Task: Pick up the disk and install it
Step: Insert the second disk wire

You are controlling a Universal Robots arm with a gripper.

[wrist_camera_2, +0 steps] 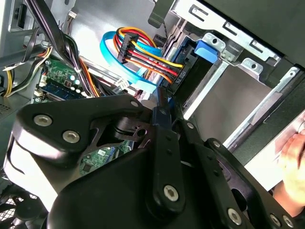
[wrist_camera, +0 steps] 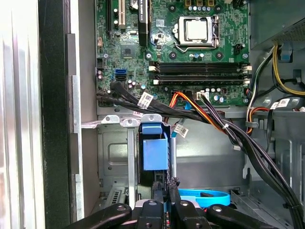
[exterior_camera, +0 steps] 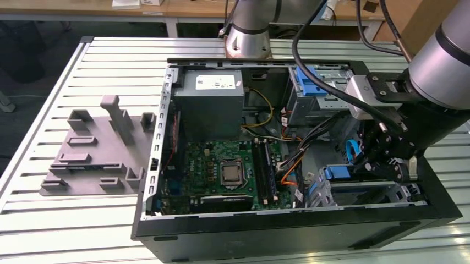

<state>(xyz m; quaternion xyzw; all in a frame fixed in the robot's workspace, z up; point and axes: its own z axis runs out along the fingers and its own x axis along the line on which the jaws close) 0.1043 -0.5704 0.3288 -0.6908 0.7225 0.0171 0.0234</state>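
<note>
The pincer [wrist_camera: 164, 198] is seen low inside the open computer case [exterior_camera: 158, 165], at the drive bay on the exterior view's right, its fingers drawn narrow onto the edge of the disk [wrist_camera: 155, 151]. The disk stands on edge in the bay [wrist_camera: 114, 157], its blue frame uppermost, so the installing step is judged in hand. A straight, steady push along the bay is called for, with the cable bundle [wrist_camera: 200, 117] kept clear.

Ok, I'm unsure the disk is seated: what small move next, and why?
Probably a short, slow push deeper into the metal bay. The disk stands edge-on in it with the gripper at its near end, and cables cross just beyond it, so a larger move might snag them.
</note>
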